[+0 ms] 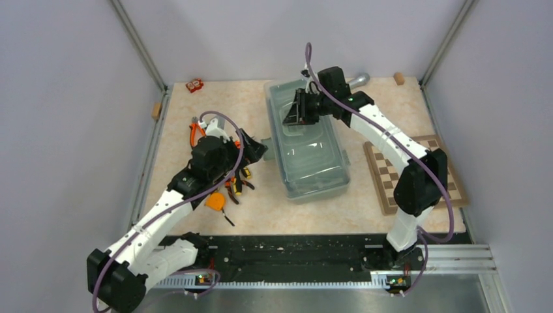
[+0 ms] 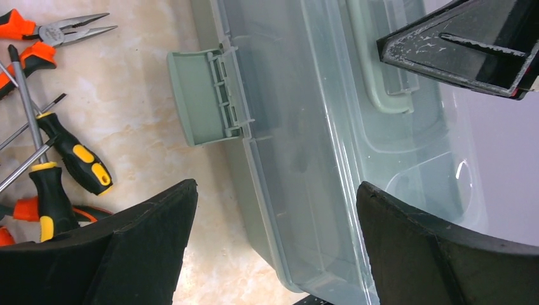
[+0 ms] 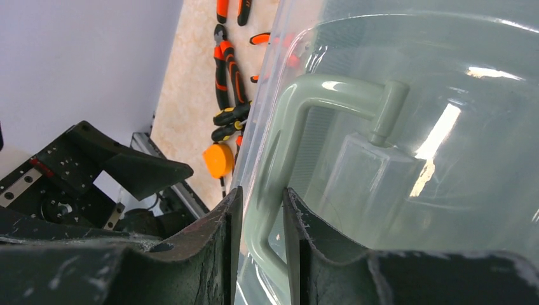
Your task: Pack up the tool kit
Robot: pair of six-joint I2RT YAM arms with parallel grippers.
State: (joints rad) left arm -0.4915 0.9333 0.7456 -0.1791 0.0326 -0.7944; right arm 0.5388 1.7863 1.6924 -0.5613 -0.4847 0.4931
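Observation:
The sage-green toolbox lies in the middle of the table with its translucent lid down. My right gripper reaches onto the lid from the right; in the right wrist view its jaws are part open at the green carry handle. My left gripper stands wide open at the box's left side, its fingers in the air just left of the rim, by the side latch. Orange-handled pliers, black-yellow screwdrivers and an orange tape measure lie loose on the table, left of the box.
A brown-and-cream chessboard lies to the right of the box, under the right arm. A grey metal cylinder and a small wooden block sit at the back right. A small red item sits at the back left.

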